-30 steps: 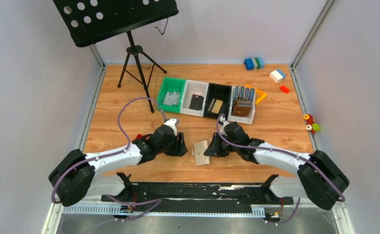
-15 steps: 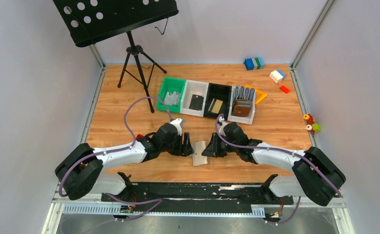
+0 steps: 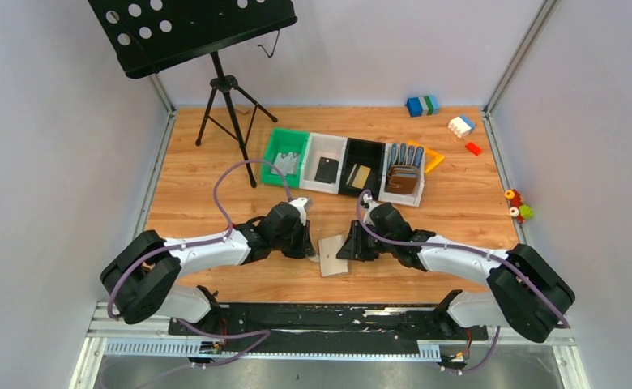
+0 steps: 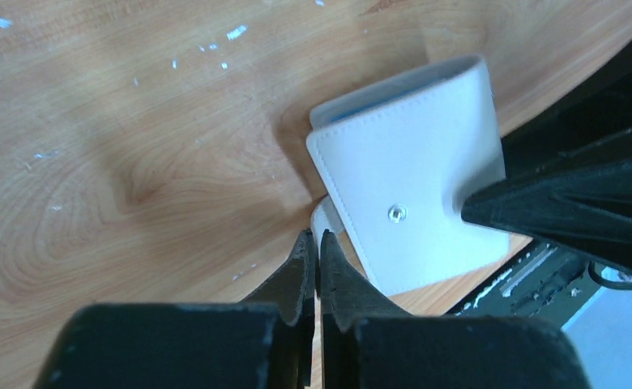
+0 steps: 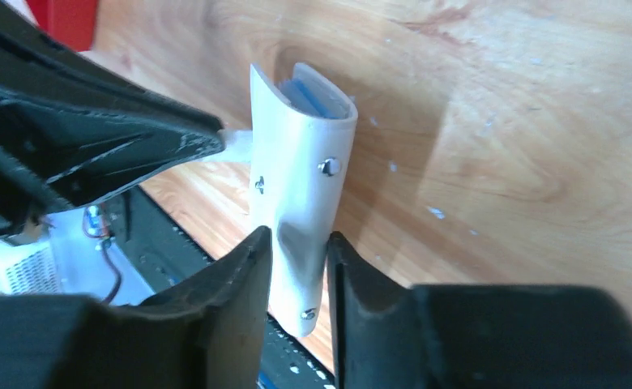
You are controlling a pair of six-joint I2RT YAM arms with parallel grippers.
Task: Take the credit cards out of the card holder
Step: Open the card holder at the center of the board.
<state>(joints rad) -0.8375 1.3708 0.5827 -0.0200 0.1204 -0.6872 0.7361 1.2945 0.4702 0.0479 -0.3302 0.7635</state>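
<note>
- Slip risk first: card holder point(image 3: 331, 255) stands on edge near the front of the worktop point(image 3: 185, 203), so if dropped it may fall toward the front rail.
- Right gripper point(image 5: 296, 239) is opening around its lower body. A squeeze may trap the credit cards; only blue edges point(image 5: 313, 91) show inside, unclear if they are cards.
- Left gripper point(image 4: 314, 243) has its fingers pressed together, seemingly on the closing tab point(image 4: 324, 217). That thin hold may slip off, or a pull may yank the holder from the right gripper.
- Black bin point(image 3: 361, 162) with gold-tan card lies well apart.

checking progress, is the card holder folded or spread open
Folded: in the right wrist view both flaps of the card holder lie together, between the right tool's opening fingers.
</note>
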